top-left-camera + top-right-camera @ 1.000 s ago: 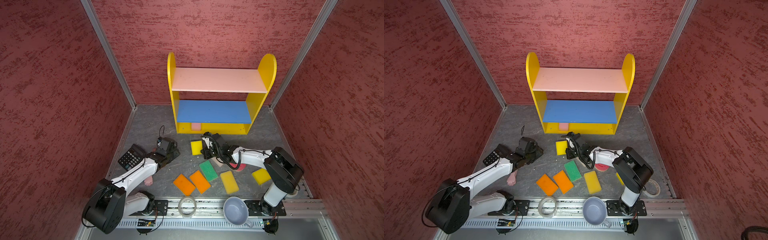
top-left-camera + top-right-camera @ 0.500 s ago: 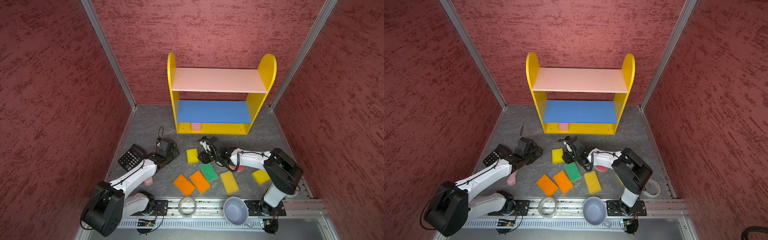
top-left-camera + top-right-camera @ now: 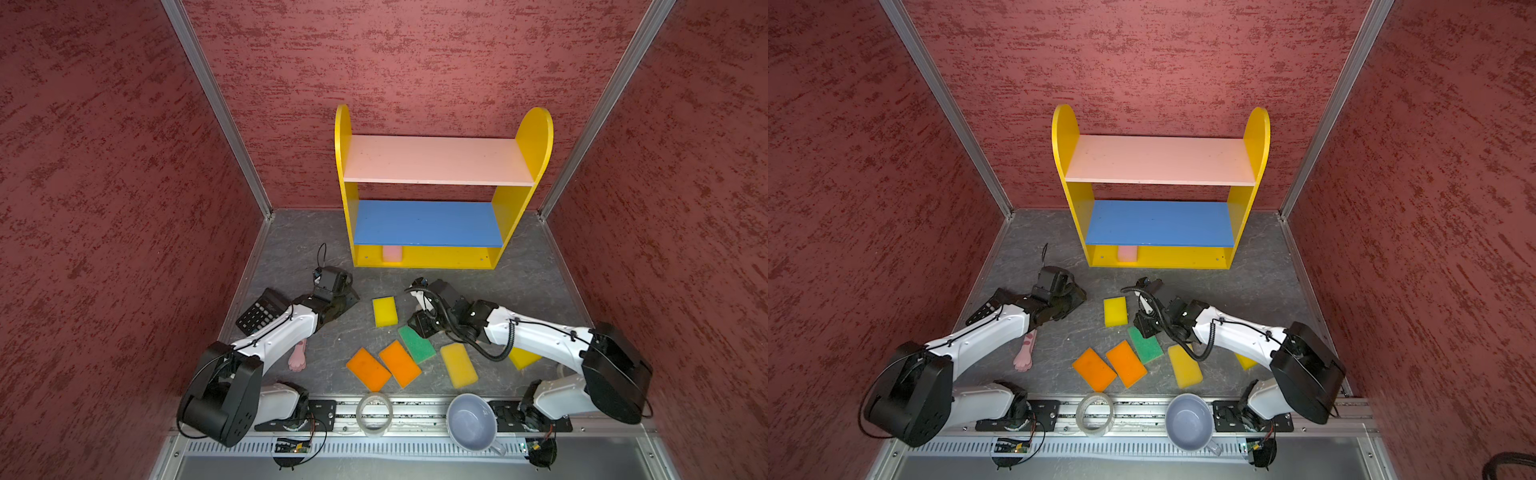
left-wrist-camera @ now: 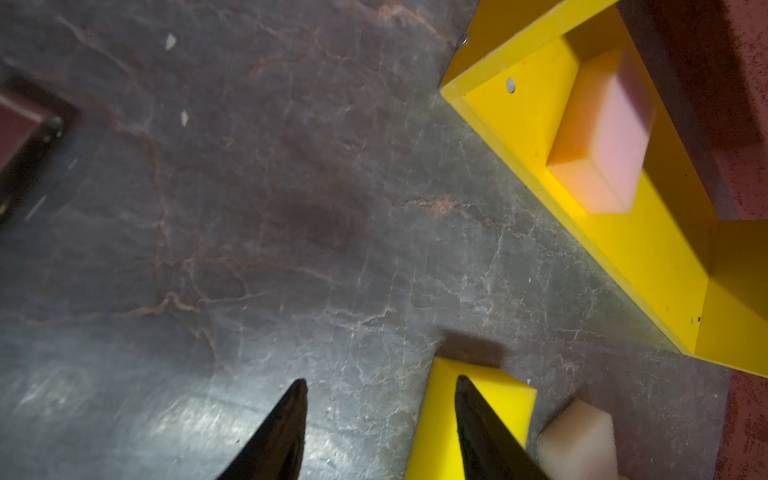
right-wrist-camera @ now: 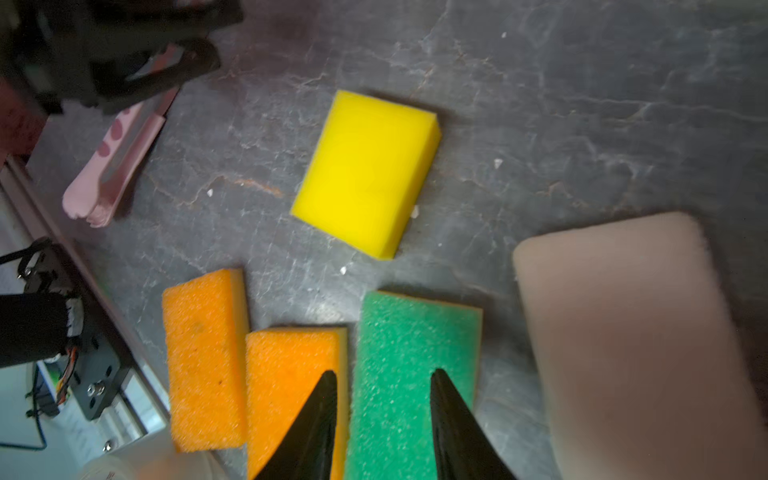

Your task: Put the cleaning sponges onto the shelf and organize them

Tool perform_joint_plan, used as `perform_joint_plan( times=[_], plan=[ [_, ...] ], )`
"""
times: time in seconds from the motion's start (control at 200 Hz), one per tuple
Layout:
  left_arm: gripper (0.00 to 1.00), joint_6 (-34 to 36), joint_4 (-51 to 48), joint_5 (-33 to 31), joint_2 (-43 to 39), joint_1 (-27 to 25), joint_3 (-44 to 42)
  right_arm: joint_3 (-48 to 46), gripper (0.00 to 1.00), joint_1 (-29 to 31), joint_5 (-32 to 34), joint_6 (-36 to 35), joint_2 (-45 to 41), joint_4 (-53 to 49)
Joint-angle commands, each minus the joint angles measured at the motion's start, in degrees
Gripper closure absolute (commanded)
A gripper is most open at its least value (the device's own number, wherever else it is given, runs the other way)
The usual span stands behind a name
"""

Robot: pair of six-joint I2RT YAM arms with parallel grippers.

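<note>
Hovering above the green sponge (image 5: 415,332), right pincer (image 5: 383,371) half open, empty, left pincer (image 4: 379,378) half open, empty, beside the far yellow sponge (image 3: 384,311), pink sponge (image 3: 392,253) on the shelf (image 3: 534,137).

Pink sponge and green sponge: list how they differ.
The pink sponge sits on the yellow base of the shelf; the green sponge lies on the floor. The pink sponge looks smooth and plain; the green sponge has a coarse top over a pale yellow layer. The pink sponge is alone there; the green sponge lies beside an orange sponge, by the open right gripper. Both are rectangular blocks.
</note>
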Motion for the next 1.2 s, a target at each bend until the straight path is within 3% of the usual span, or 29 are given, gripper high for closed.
perform_joint_plan(
  times=[0.0, 0.296, 0.446, 0.772, 0.852, 0.992, 1.197],
  plan=[
    [0.43, 2.4, 3.2, 2.2, 3.0, 0.6, 4.0, -1.9, 0.61, 3.7, 2.7, 3.3, -2.8, -5.1],
    [0.44, 1.2, 6.2, 5.0, 9.9, -1.4, 8.6, -15.3, 0.55, 4.6, 5.6, 10.1, -7.9, 0.8],
    [0.43, 1.9, 5.0, 2.8, 10.0, -4.0, 9.2, -15.6, 0.52, 4.0, 6.7, 7.9, -7.8, 1.8],
    [0.43, 1.5, 5.1, 2.3, 9.6, -4.2, 8.5, -15.7, 0.49, 1.6, 5.4, 5.8, -2.1, 8.4],
    [0.43, 1.6, 5.0, 2.1, 9.3, -4.1, 8.4, -16.0, 0.55, 1.4, 4.5, 5.8, -0.7, 10.2],
    [0.43, 2.1, 4.6, 1.7, 8.3, -3.6, 8.0, -15.2, 0.75, 1.3, 2.3, 6.6, 0.6, 12.5],
    [0.43, 2.4, 5.1, 3.0, 5.4, -1.7, 6.6, -10.5, 0.88, -1.0, 3.2, 4.5, -1.5, 6.9]
  ],
)
